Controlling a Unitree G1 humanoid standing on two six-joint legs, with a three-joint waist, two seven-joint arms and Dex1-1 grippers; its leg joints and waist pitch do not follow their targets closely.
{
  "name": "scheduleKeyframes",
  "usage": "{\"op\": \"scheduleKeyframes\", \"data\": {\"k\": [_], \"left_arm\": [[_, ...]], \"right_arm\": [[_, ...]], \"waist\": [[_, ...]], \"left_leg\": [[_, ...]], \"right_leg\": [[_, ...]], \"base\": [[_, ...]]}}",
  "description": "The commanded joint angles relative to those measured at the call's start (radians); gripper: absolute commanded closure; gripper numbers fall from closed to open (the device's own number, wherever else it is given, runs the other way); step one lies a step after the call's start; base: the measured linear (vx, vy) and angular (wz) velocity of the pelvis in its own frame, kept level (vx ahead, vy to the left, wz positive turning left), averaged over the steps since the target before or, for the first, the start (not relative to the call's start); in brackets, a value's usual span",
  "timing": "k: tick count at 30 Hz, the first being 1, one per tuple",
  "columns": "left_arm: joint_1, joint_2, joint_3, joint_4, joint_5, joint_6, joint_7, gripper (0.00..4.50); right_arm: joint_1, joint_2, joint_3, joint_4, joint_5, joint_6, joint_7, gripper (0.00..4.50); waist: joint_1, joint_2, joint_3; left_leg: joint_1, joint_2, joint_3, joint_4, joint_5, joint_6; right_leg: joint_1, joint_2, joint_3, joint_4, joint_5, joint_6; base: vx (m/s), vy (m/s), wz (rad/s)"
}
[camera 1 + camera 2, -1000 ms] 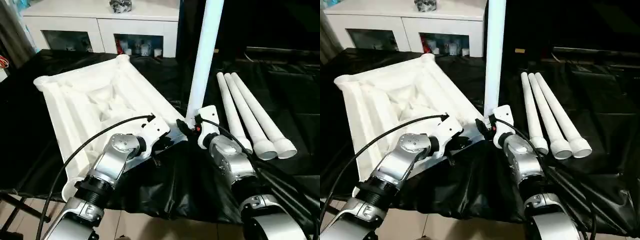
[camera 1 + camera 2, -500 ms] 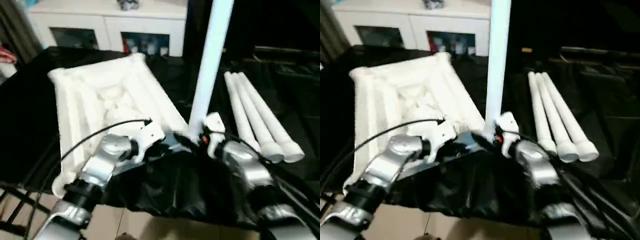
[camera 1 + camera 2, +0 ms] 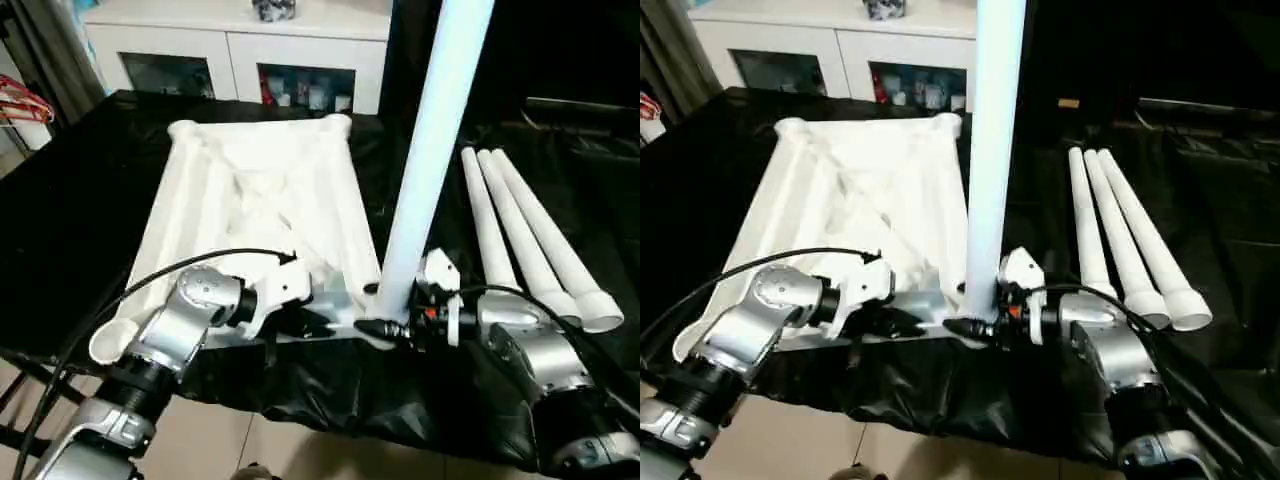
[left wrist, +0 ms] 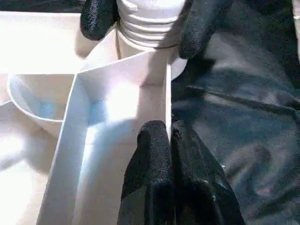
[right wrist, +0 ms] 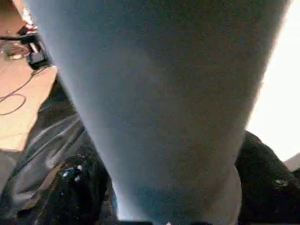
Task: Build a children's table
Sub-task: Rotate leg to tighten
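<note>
- Tabletop (image 3: 255,205) lies upside down on the black-covered worktop (image 3: 70,170), ribs up, its near rim along the front edge.
- One leg (image 3: 430,150) stands upright in the near right corner socket; the left wrist view shows its threaded end at the socket mouth, so I judge it started but maybe not fully seated.
- My right gripper (image 3: 385,325) grasps that leg at its base, a finger on each side.
- My left gripper (image 4: 161,154) is clenched, fingers pressed together on a rib just beside that socket, steadying the top.
- Three legs (image 3: 530,245) lie side by side toward the worktop's right edge, well apart from the top. By my count one of four is under way, three sockets left.
- Cabinet (image 3: 240,45) with glass doors stands beyond the far edge, out of my way.
- Obstacles: my own cables (image 3: 190,275) arch over the near rim, and the standing leg is between me and the far right socket.
</note>
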Motion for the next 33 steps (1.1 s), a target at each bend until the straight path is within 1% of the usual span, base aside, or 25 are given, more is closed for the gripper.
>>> {"op": "scheduleKeyframes", "data": {"k": [1,3,7,9,11,12,13,14,15,16,17,18,19,20,21,22,23,25,26,27,28,29,30,31,33], "left_arm": [[-0.02,-0.029,-0.022,-0.023,-0.017,-0.021,0.016,4.5],[-0.014,-0.029,-0.021,-0.027,-0.018,-0.018,0.015,4.5],[-0.005,-0.039,-0.015,-0.032,-0.023,-0.007,0.033,4.5],[-0.005,-0.046,-0.011,-0.029,-0.021,-0.003,0.048,4.5],[-0.019,-0.075,0.003,-0.011,-0.011,0.015,0.11,4.5],[-0.019,-0.075,0.003,-0.011,-0.011,0.015,0.11,4.5],[-0.026,-0.086,0.008,-0.003,-0.005,0.022,0.136,4.5],[-0.026,-0.086,0.008,-0.003,-0.005,0.022,0.136,4.5],[-0.036,-0.103,0.014,0.005,-0.001,0.031,0.167,4.5],[-0.038,-0.107,0.015,0.008,0.0,0.033,0.175,4.5],[-0.053,-0.135,0.021,0.021,0.007,0.043,0.219,4.5],[-0.065,-0.16,0.025,0.031,0.015,0.053,0.259,4.5],[-0.074,-0.178,0.027,0.039,0.022,0.062,0.289,4.5],[-0.087,-0.211,0.033,0.052,0.033,0.077,0.346,4.5],[-0.095,-0.232,0.038,0.06,0.04,0.088,0.383,4.5],[-0.097,-0.238,0.04,0.062,0.041,0.092,0.394,4.5],[-0.101,-0.251,0.043,0.066,0.044,0.1,0.417,4.5],[-0.104,-0.283,0.046,0.067,0.051,0.116,0.458,4.5],[-0.1,-0.302,0.041,0.062,0.053,0.119,0.469,4.5],[-0.1,-0.302,0.041,0.062,0.053,0.119,0.469,4.5],[-0.098,-0.304,0.039,0.061,0.053,0.118,0.469,4.5],[-0.096,-0.306,0.036,0.059,0.053,0.116,0.468,4.5],[-0.096,-0.306,0.036,0.059,0.053,0.116,0.468,4.5],[-0.088,-0.298,0.026,0.053,0.053,0.105,0.447,4.5],[-0.076,-0.275,0.011,0.045,0.05,0.082,0.398,4.5]], "right_arm": [[0.025,0.033,0.114,-0.037,-0.007,0.022,0.077,1.54],[0.032,0.035,0.115,-0.044,-0.011,0.026,0.072,1.69],[0.036,0.059,0.101,-0.031,-0.019,0.018,0.019,1.74],[0.033,0.072,0.092,-0.02,-0.023,0.012,-0.011,1.74],[0.004,0.121,0.054,0.056,-0.058,-0.017,-0.155,1.75],[0.004,0.121,0.054,0.056,-0.058,-0.017,-0.155,1.75],[-0.008,0.137,0.042,0.085,-0.076,-0.033,-0.21,1.75],[-0.008,0.137,0.042,0.085,-0.076,-0.033,-0.21,1.76],[-0.033,0.163,0.019,0.137,-0.094,-0.048,-0.304,1.76],[-0.039,0.169,0.013,0.15,-0.098,-0.052,-0.327,1.76],[-0.076,0.205,-0.02,0.216,-0.107,-0.056,-0.436,1.76],[-0.106,0.232,-0.044,0.267,-0.11,-0.056,-0.522,1.76],[-0.128,0.251,-0.062,0.303,-0.112,-0.055,-0.582,1.76],[-0.15,0.275,-0.076,0.338,-0.113,-0.053,-0.648,1.76],[-0.164,0.29,-0.085,0.361,-0.116,-0.055,-0.692,1.76],[-0.168,0.295,-0.088,0.367,-0.116,-0.055,-0.704,1.76],[-0.175,0.304,-0.093,0.38,-0.117,-0.054,-0.728,1.76],[-0.189,0.324,-0.097,0.409,-0.129,-0.069,-0.777,1.76],[-0.193,0.335,-0.087,0.42,-0.146,-0.086,-0.793,1.76],[-0.193,0.335,-0.087,0.42,-0.146,-0.086,-0.793,1.76],[-0.194,0.337,-0.086,0.423,-0.148,-0.092,-0.793,1.41],[-0.195,0.34,-0.085,0.427,-0.15,-0.098,-0.794,1.41],[-0.195,0.34,-0.085,0.427,-0.15,-0.098,-0.794,1.2],[-0.193,0.342,-0.089,0.421,-0.136,-0.098,-0.763,1.04],[-0.197,0.336,-0.096,0.424,-0.127,-0.115,-0.708,0.85]], "waist": [[-0.001,-0.002,-0.057],[-0.001,-0.002,-0.057],[-0.001,-0.002,-0.06],[-0.003,0.0,-0.058],[-0.011,0.0,-0.052],[-0.014,0.0,-0.051],[-0.018,-0.002,-0.047],[-0.022,0.0,-0.044],[-0.024,0.0,-0.042],[-0.029,0.003,-0.04],[-0.037,-0.001,-0.041],[-0.047,0.001,-0.044],[-0.052,0.002,-0.046],[-0.052,0.0,-0.048],[-0.053,0.001,-0.05],[-0.055,0.001,-0.051],[-0.053,0.001,-0.054],[-0.051,0.0,-0.06],[-0.049,-0.001,-0.064],[-0.048,-0.002,-0.065],[-0.046,-0.002,-0.065],[-0.045,-0.001,-0.064],[-0.045,-0.001,-0.064],[-0.045,-0.001,-0.06],[-0.047,-0.001,-0.058]], "left_leg": [[0.004,0.044,-0.012,-0.06,-0.157,0.06],[0.005,0.044,-0.012,-0.061,-0.162,0.054],[0.004,0.043,-0.012,-0.059,-0.148,0.054],[0.003,0.042,-0.012,-0.06,-0.154,0.053],[0.005,0.041,-0.013,-0.066,-0.197,0.032],[0.006,0.04,-0.014,-0.068,-0.213,0.024],[0.006,0.039,-0.017,-0.073,-0.238,0.015],[0.012,0.04,-0.017,-0.076,-0.27,0.007],[0.014,0.04,-0.018,-0.077,-0.285,0.004],[0.016,0.041,-0.02,-0.08,-0.302,-0.003],[0.017,0.038,-0.023,-0.081,-0.316,-0.015],[0.016,0.037,-0.024,-0.081,-0.306,-0.02],[0.015,0.038,-0.024,-0.081,-0.284,-0.024],[0.014,0.037,-0.024,-0.079,-0.27,-0.019],[0.013,0.038,-0.02,-0.076,-0.246,-0.013],[0.012,0.036,-0.018,-0.073,-0.232,-0.009],[0.006,0.035,-0.017,-0.071,-0.203,0.002],[0.005,0.034,-0.015,-0.065,-0.157,0.018],[0.002,0.032,-0.014,-0.059,-0.107,0.036],[0.0,0.031,-0.013,-0.057,-0.093,0.044],[-0.003,0.031,-0.013,-0.055,-0.078,0.057],[-0.003,0.032,-0.013,-0.056,-0.085,0.065],[-0.003,0.032,-0.013,-0.056,-0.085,0.065],[-0.001,0.033,-0.012,-0.058,-0.123,0.063],[0.0,0.035,-0.013,-0.062,-0.149,0.056]], "right_leg": [[0.05,-0.082,0.044,-0.067,-0.079,-0.224],[0.05,-0.083,0.044,-0.068,-0.095,-0.221],[0.051,-0.082,0.044,-0.065,-0.069,-0.224],[0.05,-0.082,0.043,-0.067,-0.081,-0.223],[0.047,-0.086,0.044,-0.077,-0.176,-0.208],[0.046,-0.086,0.044,-0.08,-0.208,-0.204],[0.051,-0.088,0.044,-0.087,-0.275,-0.184],[0.044,-0.089,0.045,-0.095,-0.341,-0.169],[0.044,-0.089,0.046,-0.097,-0.367,-0.163],[0.039,-0.09,0.046,-0.098,-0.393,-0.162],[0.042,-0.091,0.043,-0.102,-0.431,-0.152],[0.041,-0.092,0.045,-0.101,-0.424,-0.155],[0.042,-0.09,0.045,-0.098,-0.385,-0.16],[0.045,-0.09,0.046,-0.097,-0.354,-0.163],[0.043,-0.087,0.048,-0.091,-0.282,-0.182],[0.045,-0.086,0.048,-0.088,-0.251,-0.188],[0.05,-0.085,0.047,-0.082,-0.195,-0.199],[0.053,-0.083,0.046,-0.072,-0.102,-0.213],[0.058,-0.083,0.045,-0.063,-0.006,-0.232],[0.059,-0.082,0.045,-0.06,0.022,-0.236],[0.06,-0.081,0.043,-0.059,0.051,-0.239],[0.058,-0.082,0.042,-0.06,0.044,-0.24],[0.058,-0.082,0.042,-0.06,0.044,-0.24],[0.057,-0.083,0.042,-0.068,-0.018,-0.236],[0.057,-0.084,0.042,-0.071,-0.064,-0.23]], "base": [[0.0,0.0,0.0],[0.0,0.0,0.0],[0.0,0.0,0.0],[0.0,0.0,0.0],[0.0,0.0,0.0],[0.0,0.0,0.0],[0.0,0.0,0.0],[0.0,0.0,0.0],[0.0,0.0,0.0],[0.0,0.0,0.0],[0.0,0.0,0.0],[0.0,0.0,0.0],[0.0,0.0,0.0],[0.0,0.0,0.0],[0.0,0.0,0.0],[0.0,0.0,0.0],[0.0,0.0,0.0],[0.0,0.0,0.0],[0.0,0.0,0.0],[0.0,0.0,0.0],[0.0,0.0,0.0],[0.0,0.0,0.0],[0.0,0.0,0.0],[0.0,0.0,0.0],[0.0,0.0,0.0]]}}
